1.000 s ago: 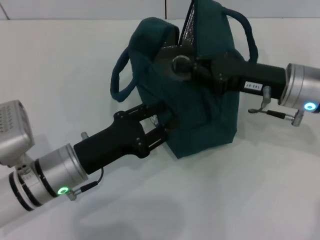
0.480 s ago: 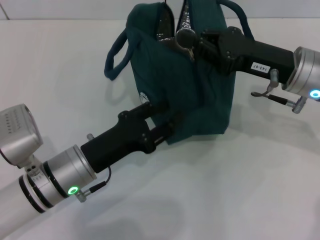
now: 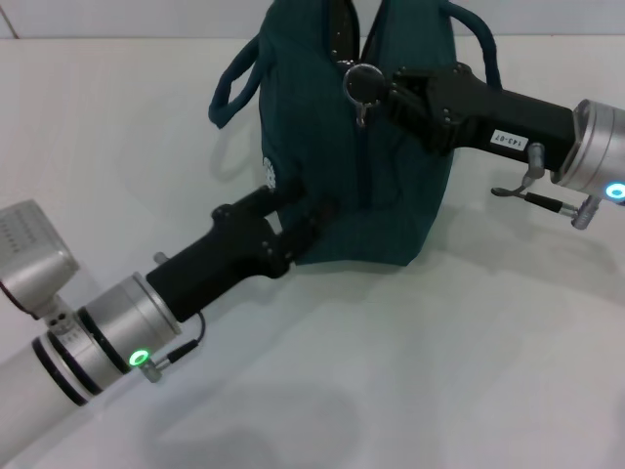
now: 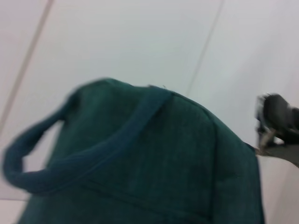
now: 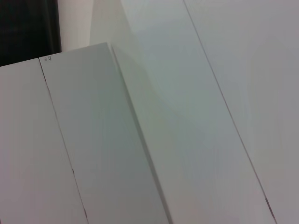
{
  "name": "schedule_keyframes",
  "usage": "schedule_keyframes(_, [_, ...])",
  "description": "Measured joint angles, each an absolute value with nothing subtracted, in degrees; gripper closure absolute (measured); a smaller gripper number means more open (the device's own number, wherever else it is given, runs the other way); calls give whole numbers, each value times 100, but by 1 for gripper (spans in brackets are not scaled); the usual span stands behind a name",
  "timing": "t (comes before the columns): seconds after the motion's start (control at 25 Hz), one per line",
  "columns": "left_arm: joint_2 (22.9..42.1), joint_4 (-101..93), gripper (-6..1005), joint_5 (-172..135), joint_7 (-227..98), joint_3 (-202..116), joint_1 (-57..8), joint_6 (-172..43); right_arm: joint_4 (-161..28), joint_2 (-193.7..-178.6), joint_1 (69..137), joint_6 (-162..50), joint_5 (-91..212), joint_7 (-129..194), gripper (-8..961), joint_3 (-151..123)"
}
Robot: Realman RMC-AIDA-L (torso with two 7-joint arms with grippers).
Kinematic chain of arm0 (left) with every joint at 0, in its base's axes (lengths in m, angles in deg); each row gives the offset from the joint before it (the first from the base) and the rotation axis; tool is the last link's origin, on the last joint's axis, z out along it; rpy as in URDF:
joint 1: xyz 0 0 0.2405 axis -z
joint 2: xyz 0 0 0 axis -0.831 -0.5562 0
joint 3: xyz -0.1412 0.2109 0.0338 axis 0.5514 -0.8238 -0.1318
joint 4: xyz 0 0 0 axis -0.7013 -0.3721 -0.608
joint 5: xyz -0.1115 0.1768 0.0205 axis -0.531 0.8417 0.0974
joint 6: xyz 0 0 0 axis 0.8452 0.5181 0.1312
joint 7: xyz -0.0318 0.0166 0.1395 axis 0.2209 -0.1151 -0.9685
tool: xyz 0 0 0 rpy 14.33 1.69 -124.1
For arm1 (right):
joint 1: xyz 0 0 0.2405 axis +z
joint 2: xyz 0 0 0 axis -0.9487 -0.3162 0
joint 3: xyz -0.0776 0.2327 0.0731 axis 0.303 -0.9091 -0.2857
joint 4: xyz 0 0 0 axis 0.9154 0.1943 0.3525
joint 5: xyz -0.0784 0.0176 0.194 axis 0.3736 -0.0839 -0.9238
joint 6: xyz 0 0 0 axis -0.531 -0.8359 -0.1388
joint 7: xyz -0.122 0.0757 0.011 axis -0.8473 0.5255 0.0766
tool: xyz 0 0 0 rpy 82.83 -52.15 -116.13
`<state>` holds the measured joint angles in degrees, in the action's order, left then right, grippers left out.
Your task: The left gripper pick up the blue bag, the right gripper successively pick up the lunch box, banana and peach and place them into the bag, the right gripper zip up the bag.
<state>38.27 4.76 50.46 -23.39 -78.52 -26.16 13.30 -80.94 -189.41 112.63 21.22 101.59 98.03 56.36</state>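
I'm seeing my left gripper (image 3: pixel 305 223) part open against the dark blue fabric bag's (image 3: pixel 322 137) lower side while my right gripper (image 3: pixel 363 90) is pinching its zipper up top.

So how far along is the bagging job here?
Packing looks done: no lunch box, banana or peach shows on the table. In hand: the left gripper holds nothing, part open against the bag's lower side, and the right gripper is at the zipper on top. Left: finishing the zip near the top.

Bare table (image 3: pixel 410 371) in front, blue bag (image 3: pixel 337 137) blocking centre — both arms against it
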Motion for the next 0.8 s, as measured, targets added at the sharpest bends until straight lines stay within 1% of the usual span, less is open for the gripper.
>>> schedule_keyframes(0.48, [3806,372,483,4575,-2446,-7871,-2793,1193,-8097,-18924,11225,2111,10133,9810,940,5635])
schedule_keyframes(0.8, [3786,267,484,5261,-1958,-7915,-2558,1285,-8096,-18923,11226,2097,10126,9810,940,5609])
